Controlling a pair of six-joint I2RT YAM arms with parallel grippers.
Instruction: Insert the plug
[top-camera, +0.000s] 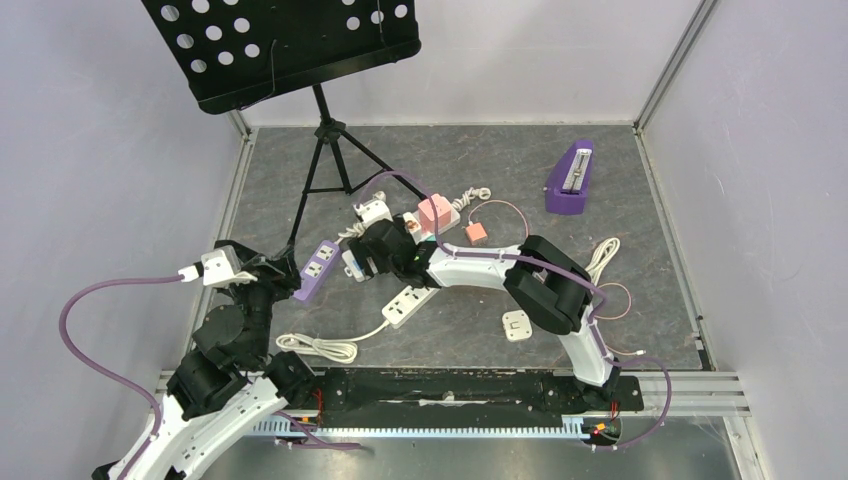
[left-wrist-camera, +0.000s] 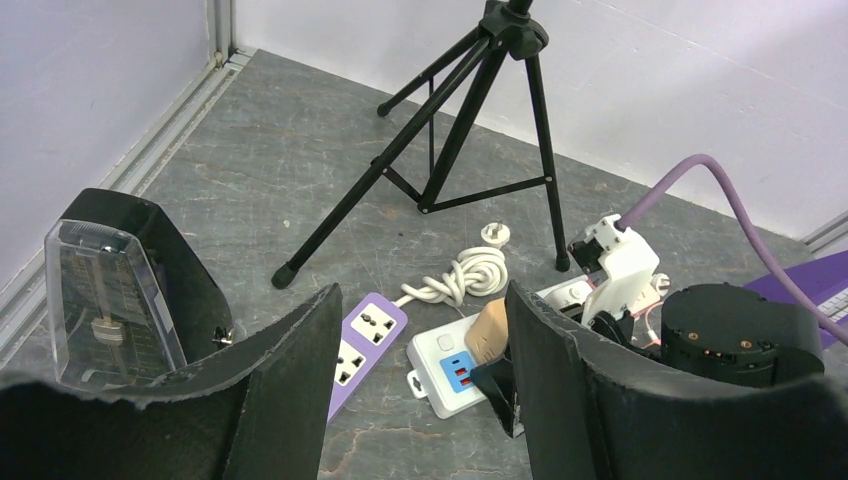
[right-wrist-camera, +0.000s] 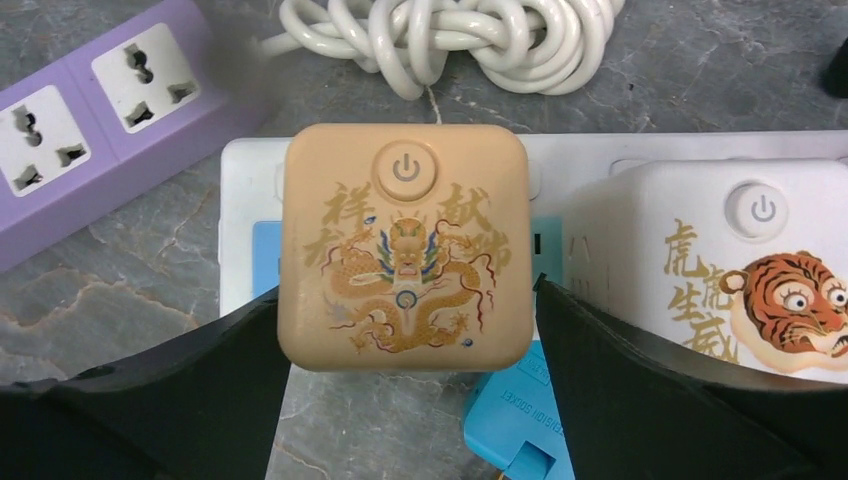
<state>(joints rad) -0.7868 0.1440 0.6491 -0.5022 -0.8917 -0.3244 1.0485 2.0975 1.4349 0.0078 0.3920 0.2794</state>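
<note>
Two arms lean over the grey mottled surface (top-camera: 470, 150) from above; your right tool (top-camera: 375, 255) covers much of the white plastic power strip (top-camera: 350, 266). From the left wrist, the left tool (left-wrist-camera: 420, 300) gapes empty, probably standing by; the tan square dragon-printed plug (left-wrist-camera: 487, 328) peeks past one finger (left-wrist-camera: 560, 370). From the right wrist, it sits flat on the strip, fingers (right-wrist-camera: 640, 390) parted beside it, gripping nothing; pins hidden.

Grey table (top-camera: 450, 160) bears white socket strip (right-wrist-camera: 240, 180); purple strip (top-camera: 314, 270); metronome (top-camera: 570, 180).
</note>
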